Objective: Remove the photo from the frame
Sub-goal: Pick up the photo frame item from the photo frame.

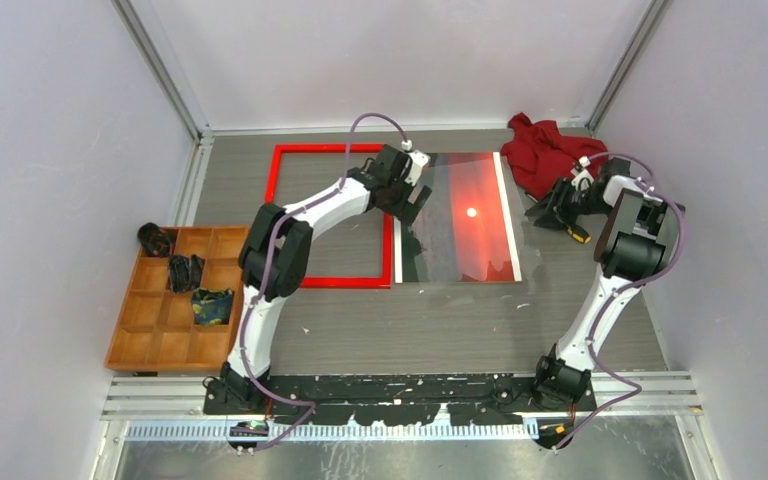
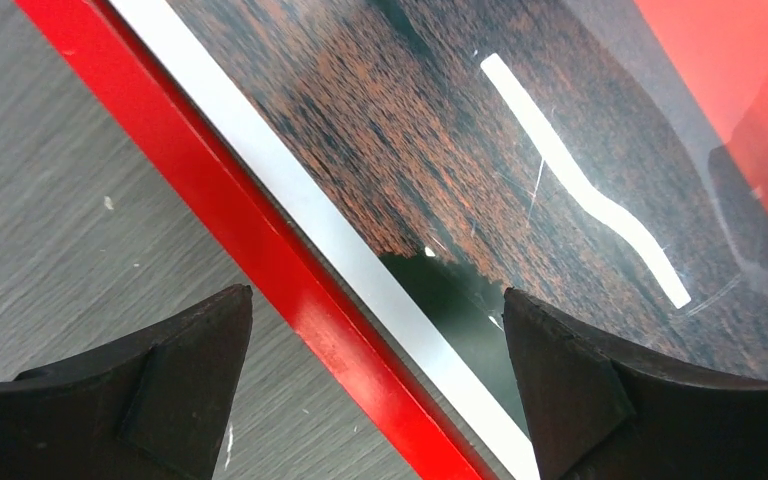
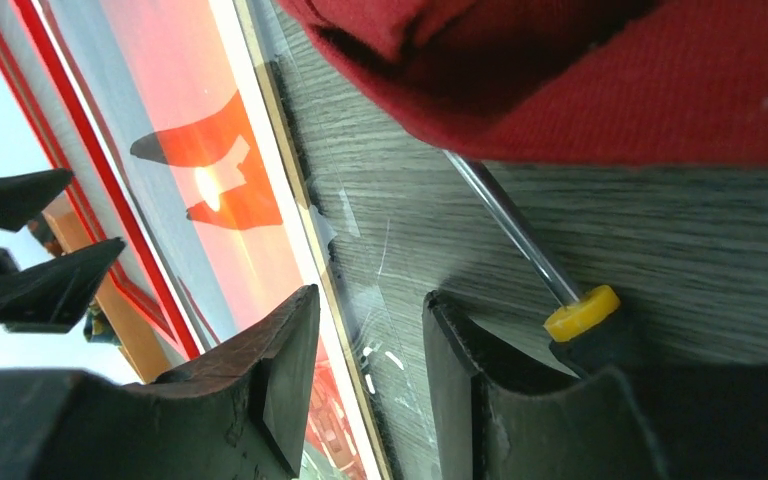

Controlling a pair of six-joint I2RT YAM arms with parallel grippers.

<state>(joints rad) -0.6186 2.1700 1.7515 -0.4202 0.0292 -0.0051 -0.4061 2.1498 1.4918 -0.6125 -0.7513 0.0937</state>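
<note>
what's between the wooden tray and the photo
The red frame, lying flat, with the left arm stretched over it toward the photo. The top view shows this.

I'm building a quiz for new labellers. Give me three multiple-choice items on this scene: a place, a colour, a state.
1. Where is the photo? A right of the frame; B inside the frame; C in the air.
2. Colour of the cloth? A blue; B red; C white.
3. State of the left gripper? A shut on the photo; B shut on the frame; C open.
Answers: A, it lies flat beside the empty frame; B, a red heap at the back; C, its jaws stand wide apart, nothing between.
</note>
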